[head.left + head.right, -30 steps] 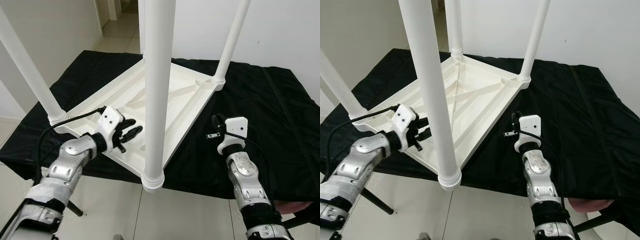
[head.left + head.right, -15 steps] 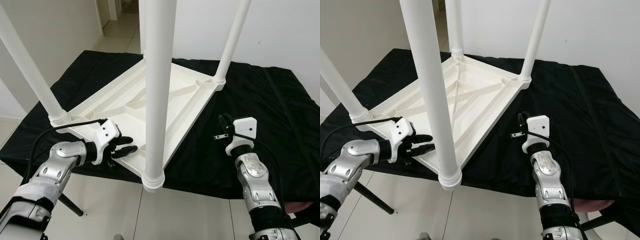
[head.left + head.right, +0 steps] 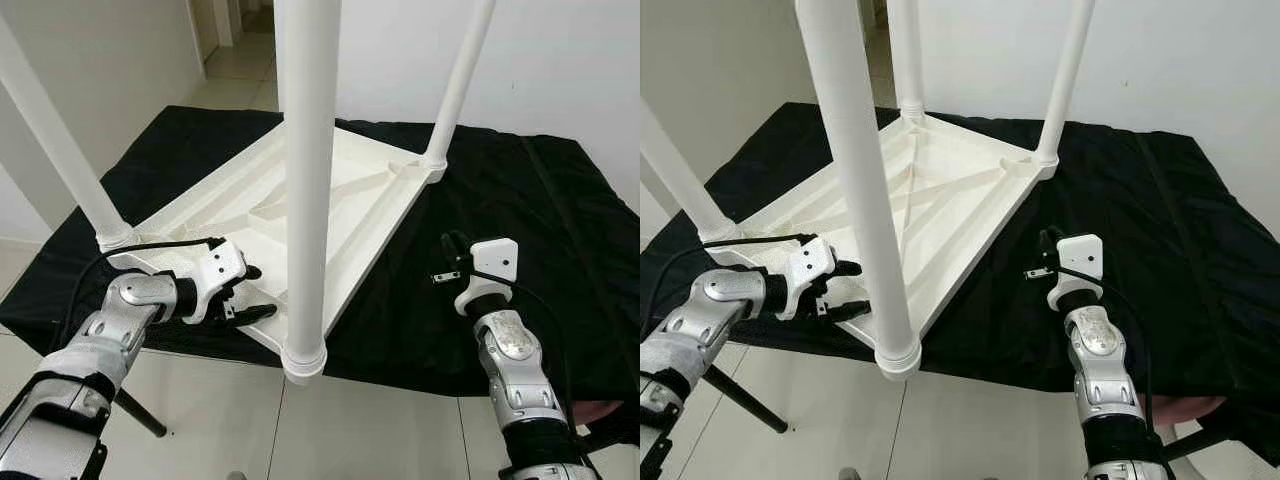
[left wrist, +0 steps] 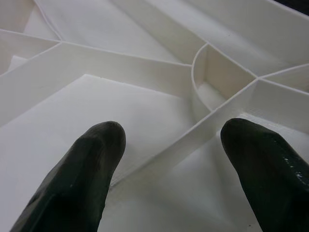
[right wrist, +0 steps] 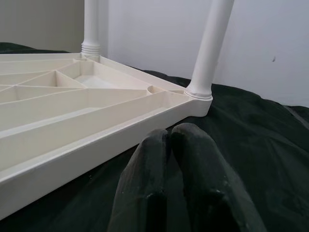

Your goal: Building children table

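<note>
The white children's table (image 3: pixel 340 200) lies upside down on a black cloth (image 3: pixel 520 220), its four legs (image 3: pixel 305 180) pointing up. The left gripper (image 3: pixel 243 293) sits at the near edge of the tabletop's ribbed underside, fingers (image 4: pixel 82 174) spread apart — nothing between them. The right gripper (image 3: pixel 450 258) hovers over the cloth just beside the table's right edge, its fingers (image 5: pixel 159 183) pressed together and holding nothing.
</note>
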Tool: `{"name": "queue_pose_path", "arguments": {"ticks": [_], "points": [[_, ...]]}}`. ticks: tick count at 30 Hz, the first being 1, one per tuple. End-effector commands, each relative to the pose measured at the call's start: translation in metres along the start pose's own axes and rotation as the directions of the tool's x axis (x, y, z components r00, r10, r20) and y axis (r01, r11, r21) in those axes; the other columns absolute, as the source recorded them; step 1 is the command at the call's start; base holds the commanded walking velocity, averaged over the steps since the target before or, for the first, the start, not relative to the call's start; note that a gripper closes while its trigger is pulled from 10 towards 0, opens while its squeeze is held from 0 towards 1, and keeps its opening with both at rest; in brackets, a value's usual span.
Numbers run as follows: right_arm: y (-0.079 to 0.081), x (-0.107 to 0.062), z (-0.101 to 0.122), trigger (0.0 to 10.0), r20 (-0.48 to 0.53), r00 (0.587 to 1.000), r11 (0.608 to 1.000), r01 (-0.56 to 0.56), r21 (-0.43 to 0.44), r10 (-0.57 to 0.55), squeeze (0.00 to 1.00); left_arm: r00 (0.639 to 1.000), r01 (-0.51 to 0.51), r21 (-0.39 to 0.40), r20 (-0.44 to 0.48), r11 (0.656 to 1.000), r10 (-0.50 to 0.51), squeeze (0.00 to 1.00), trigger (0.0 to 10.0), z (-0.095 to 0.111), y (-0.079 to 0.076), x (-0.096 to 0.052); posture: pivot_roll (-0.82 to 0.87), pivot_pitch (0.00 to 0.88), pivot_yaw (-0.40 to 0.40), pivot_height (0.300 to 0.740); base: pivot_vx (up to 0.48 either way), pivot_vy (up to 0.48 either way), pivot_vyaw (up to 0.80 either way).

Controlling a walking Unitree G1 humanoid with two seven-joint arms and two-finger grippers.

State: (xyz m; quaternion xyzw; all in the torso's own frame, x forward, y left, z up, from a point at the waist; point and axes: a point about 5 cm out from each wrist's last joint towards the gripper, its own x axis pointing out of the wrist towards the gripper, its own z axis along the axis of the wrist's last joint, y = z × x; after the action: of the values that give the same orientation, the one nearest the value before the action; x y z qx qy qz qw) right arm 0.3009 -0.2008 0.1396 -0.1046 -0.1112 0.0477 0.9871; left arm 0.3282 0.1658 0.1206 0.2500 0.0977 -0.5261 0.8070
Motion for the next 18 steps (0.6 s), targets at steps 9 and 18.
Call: {"name": "queue_pose_path", "arguments": {"ticks": [9, 18], "points": [[0.000, -0.001, 0.002, 10.0, 0.000, 1.000, 1.000, 0.022, 0.012, -0.022, 0.00, 0.994, 0.022, -0.009, -0.107, 1.000, -0.023, 0.00, 10.0, -0.016, -0.002, 0.010, -0.14, 0.000, 0.060, 0.740, 0.000, 0.000, 0.00], [0.000, -0.004, 0.002, 10.0, -0.009, 1.000, 1.000, 0.005, 0.001, -0.005, 0.00, 0.968, 0.194, -0.044, -0.153, 0.980, -0.199, 0.00, 5.3, -0.030, -0.018, 0.012, -0.15, 0.000, 0.059, 0.740, 0.000, 0.000, 0.00]]}}
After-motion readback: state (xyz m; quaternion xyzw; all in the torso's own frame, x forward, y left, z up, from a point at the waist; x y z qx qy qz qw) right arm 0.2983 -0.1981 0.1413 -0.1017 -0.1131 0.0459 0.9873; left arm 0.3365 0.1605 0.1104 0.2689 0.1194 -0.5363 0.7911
